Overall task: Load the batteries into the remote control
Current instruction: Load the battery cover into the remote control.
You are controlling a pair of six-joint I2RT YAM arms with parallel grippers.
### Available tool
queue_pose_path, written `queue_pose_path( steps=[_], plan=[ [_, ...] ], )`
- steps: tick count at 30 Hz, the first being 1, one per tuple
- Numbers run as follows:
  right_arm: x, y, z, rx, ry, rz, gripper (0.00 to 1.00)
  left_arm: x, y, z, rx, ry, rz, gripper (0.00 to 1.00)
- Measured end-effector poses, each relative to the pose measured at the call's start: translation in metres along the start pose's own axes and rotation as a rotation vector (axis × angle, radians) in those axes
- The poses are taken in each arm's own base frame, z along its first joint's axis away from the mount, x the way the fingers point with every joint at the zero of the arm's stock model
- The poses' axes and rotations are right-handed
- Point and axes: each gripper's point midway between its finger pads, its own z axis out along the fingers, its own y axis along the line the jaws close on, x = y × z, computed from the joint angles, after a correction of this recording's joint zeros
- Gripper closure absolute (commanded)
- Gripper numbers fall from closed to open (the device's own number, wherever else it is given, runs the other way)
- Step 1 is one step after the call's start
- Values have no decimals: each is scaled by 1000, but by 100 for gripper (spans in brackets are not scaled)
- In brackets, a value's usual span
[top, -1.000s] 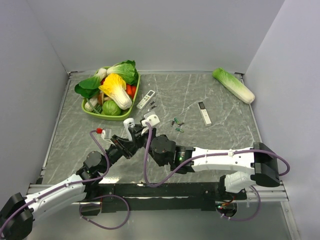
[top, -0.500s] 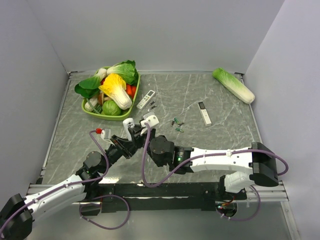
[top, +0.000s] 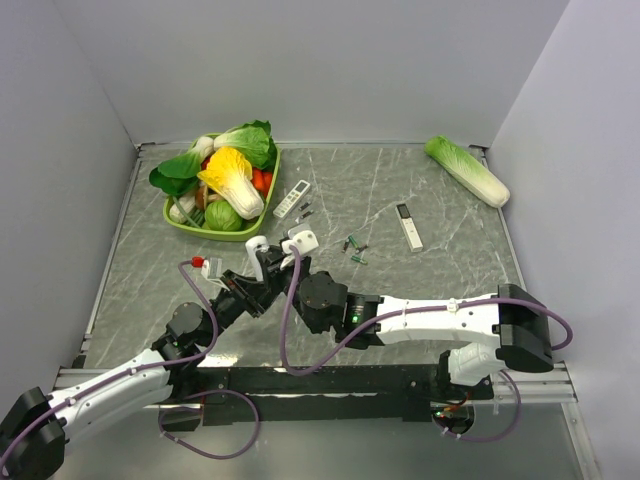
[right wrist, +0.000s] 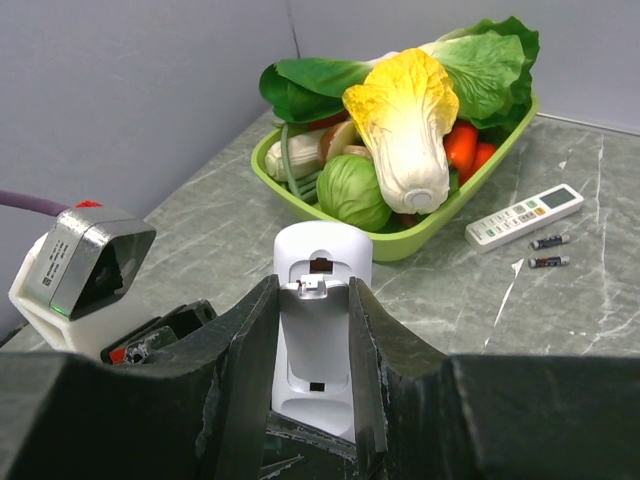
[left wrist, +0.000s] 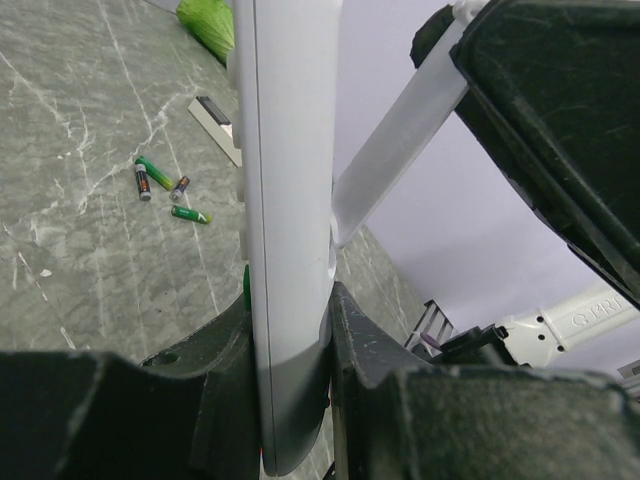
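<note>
1 clamp on the remote control (right wrist: pixel 318 290), left end effector (left wrist: pixel 290 335), and 1 on its battery cover, right end effector (right wrist: pixel 312 335); freeing the left one for batteries (left wrist: pixel 189 214) could tilt it.

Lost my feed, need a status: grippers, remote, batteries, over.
Left gripper shut on remote control, right gripper shut on its back cover, which is off. Batteries loose on table. Nothing in the way.

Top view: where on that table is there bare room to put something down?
Bare table lies between the slim remote, the cabbage and the right wall; also along the back between the vegetable tray and that cabbage. Crowded: the middle, with the grey-buttoned remote and batteries, and the front centre around the held remote control.
</note>
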Motion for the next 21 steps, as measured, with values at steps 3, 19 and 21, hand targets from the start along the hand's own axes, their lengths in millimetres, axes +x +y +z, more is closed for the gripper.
queue_pose_path(
  steps=[3,19,21],
  plan=[
    [1,0,1,1,-1,1,74,0,0,0,0,0,0,98],
    [10,6,-3,-8,27,-11,75,2,4,-1,-17,6,0,98],
    [12,6,-3,-4,30,-11,74,3,5,-2,-20,8,0,98]
  ],
)
